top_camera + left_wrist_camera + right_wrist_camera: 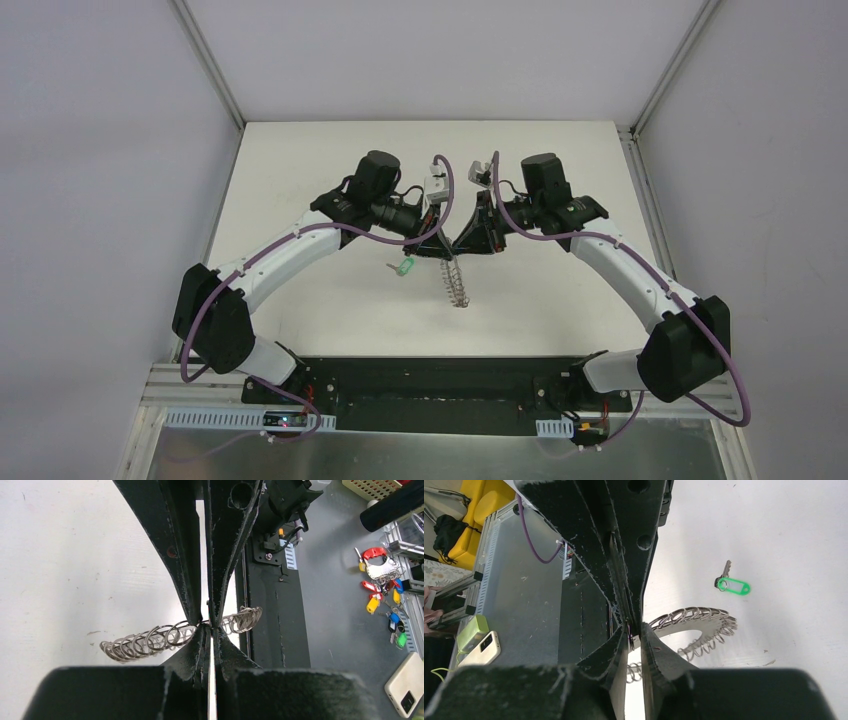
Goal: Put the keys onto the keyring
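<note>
The left gripper (210,626) has its fingers pressed together on the keyring (456,278). They pinch the rim among the small wire loops, so the ring stands on edge rather than lying flat. Held this way, the loops along the rim sit in free air where a key could be threaded. Whether the ring's lower edge touches the table (560,310) I cannot tell. The right gripper (636,631) meets the same rim from the opposite side, its fingers nearly together with only a sliver between them; whether they pinch the metal or merely bracket it is not clear. The key (403,267), silver with a green tag, lies loose on the table at about 9 o'clock from the upright ring, near it but apart and held by neither arm. My judgement is that one arm steadies the ring so the other can be freed to fetch the key, and threading has not begun.
</note>
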`<move>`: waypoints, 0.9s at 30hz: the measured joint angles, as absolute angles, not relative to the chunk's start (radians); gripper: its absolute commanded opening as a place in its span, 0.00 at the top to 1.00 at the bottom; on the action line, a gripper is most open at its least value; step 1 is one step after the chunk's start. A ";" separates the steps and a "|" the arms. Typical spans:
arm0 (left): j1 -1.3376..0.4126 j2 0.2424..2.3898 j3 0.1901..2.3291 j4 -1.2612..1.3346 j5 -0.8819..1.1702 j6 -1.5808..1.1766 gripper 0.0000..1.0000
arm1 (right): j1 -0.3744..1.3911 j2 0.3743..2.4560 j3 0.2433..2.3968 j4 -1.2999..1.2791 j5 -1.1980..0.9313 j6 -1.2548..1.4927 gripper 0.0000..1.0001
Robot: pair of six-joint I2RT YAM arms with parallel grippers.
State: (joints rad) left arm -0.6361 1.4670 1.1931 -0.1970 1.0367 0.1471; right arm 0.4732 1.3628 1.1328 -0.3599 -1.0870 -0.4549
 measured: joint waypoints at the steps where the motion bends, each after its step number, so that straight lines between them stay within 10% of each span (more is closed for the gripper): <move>1: -0.636 1.467 1.193 -0.197 1.037 0.149 1.00 | 0.473 1.363 1.133 -0.361 -1.084 -0.457 0.81; 27: -0.636 1.467 1.193 -0.195 1.037 0.167 1.00 | 0.455 1.343 1.114 -0.361 -1.086 -0.469 0.82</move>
